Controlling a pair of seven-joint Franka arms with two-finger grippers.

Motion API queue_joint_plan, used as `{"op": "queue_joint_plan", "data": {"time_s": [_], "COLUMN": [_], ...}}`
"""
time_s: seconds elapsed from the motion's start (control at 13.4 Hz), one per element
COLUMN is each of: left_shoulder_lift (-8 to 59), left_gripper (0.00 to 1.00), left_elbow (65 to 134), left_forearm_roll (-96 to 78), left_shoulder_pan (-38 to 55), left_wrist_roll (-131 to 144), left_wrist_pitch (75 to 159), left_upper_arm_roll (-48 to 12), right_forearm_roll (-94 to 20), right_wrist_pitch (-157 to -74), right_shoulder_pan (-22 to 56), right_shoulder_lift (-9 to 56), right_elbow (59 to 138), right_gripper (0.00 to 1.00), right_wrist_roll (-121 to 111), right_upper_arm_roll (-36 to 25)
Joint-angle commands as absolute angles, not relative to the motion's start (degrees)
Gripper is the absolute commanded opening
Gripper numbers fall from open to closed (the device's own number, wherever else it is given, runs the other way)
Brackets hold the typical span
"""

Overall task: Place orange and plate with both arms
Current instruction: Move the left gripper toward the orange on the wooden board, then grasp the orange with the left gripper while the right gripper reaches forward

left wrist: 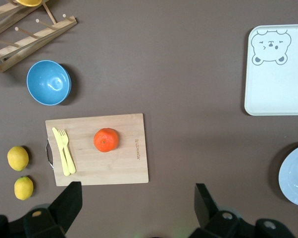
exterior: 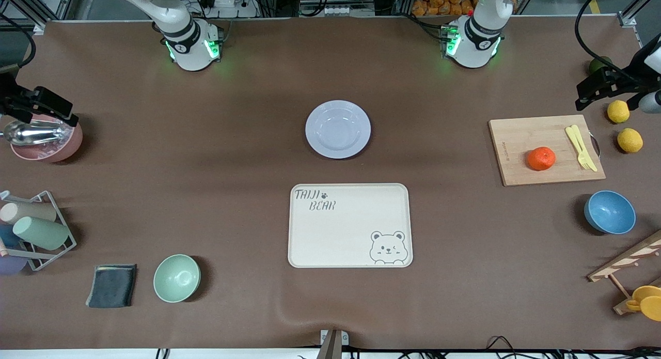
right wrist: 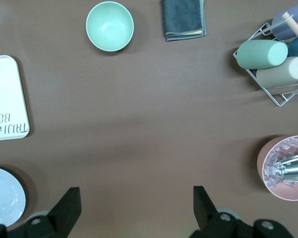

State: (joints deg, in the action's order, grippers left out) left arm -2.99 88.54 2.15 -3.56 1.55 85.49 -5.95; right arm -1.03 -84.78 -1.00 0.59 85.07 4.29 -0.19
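The bear tray (exterior: 350, 225) lies nearest the front camera at the table's middle, and the plate (exterior: 337, 129) sits bare just farther back. The orange (exterior: 541, 158) rests on a wooden cutting board (exterior: 521, 142) toward the left arm's end, beside a yellow fork (exterior: 581, 147). The left gripper (left wrist: 136, 206) hangs high over that end with fingers spread wide; the right gripper (right wrist: 135, 208) hangs likewise spread over the right arm's end, holding nothing.

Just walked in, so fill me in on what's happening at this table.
Nothing is being handled yet. The orange sits on a wooden cutting board beside a yellow fork. The plate lies bare in mid-table, farther from the front camera than the bear tray. The left gripper and right gripper are open, both arms waiting at the table's ends.
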Motion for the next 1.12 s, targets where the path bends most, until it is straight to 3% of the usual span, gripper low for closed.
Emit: {"op": "queue_joint_plan", "data": {"time_s": [0.0,0.22,0.45,1.04], "left_shoulder_lift": [-2.29,-1.23,1.40,2.99], "left_gripper": [1.00,1.00,1.00,1.00], "left_elbow": [86.75,86.57,90.86,121.87], "left_forearm_roll": [0.88,2.46,2.46,2.02], "left_shoulder_pan": [-4.22,-4.57,-8.95,-20.74], "left_wrist_roll": [2.46,2.11,2.19,2.37], "left_wrist_pitch": [84.20,84.11,84.11,112.55], "left_upper_arm_roll": [-6.06,-5.71,-5.01,-5.19], "right_forearm_roll": [-0.35,-0.35,-0.44,-1.05], "right_wrist_pitch": [-84.81,-84.99,-84.99,-84.38], "right_shoulder_pan": [-1.05,-0.88,-0.79,1.75], "right_shoulder_lift": [0.62,0.79,0.97,1.14], "right_elbow": [84.81,84.73,84.73,85.34], "right_gripper": [1.00,1.00,1.00,1.00], "right_wrist_roll": [3.96,3.96,3.96,3.95], "right_upper_arm_roll": [-0.09,0.00,0.00,0.09]}}
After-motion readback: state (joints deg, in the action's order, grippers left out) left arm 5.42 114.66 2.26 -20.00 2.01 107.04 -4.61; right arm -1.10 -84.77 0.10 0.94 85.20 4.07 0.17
